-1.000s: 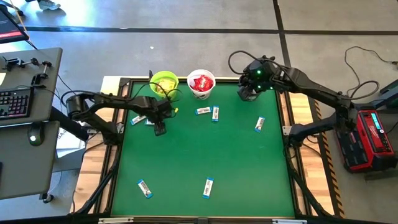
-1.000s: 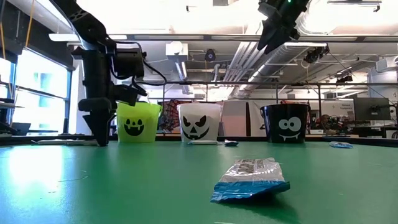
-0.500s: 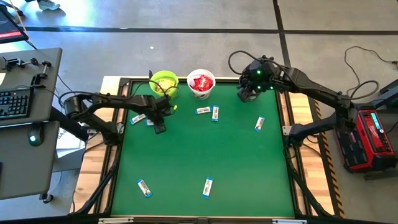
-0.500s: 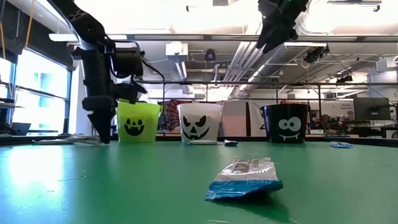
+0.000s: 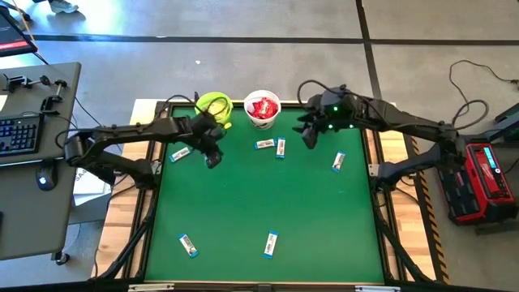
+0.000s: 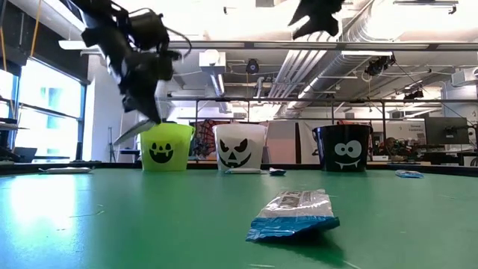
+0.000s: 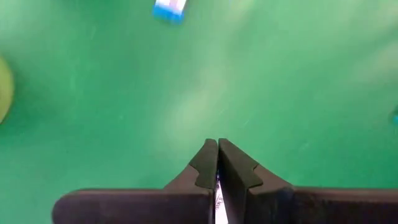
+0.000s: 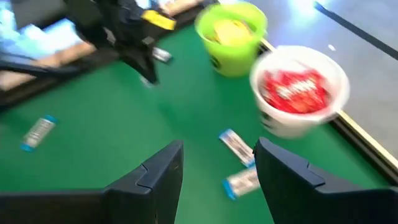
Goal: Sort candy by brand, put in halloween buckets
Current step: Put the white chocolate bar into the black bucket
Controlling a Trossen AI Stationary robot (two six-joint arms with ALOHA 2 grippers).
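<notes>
1. Candy bars (image 5: 270, 242) lie scattered over the green table (image 5: 243, 211) in the high view; left gripper (image 5: 212, 161) beside the lime bucket (image 5: 213, 105).
2. Low view: left gripper (image 6: 153, 118) raised, pinching a wrapper.
3. Left wrist view: fingers (image 7: 205, 165) pressed together on a bar.
4. Right wrist view: right gripper (image 8: 217, 171) spread, above bars near the white bucket (image 8: 297, 93).

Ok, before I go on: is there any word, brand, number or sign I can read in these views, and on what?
No text can be read in any view.
Blue-and-white bar nearest the low camera: dark print on the wrapper, too blurred to read.
Red packets in the white bucket: pale lettering, blurred.
Green bucket, white bucket, black bucket: painted faces only, no words.
</notes>
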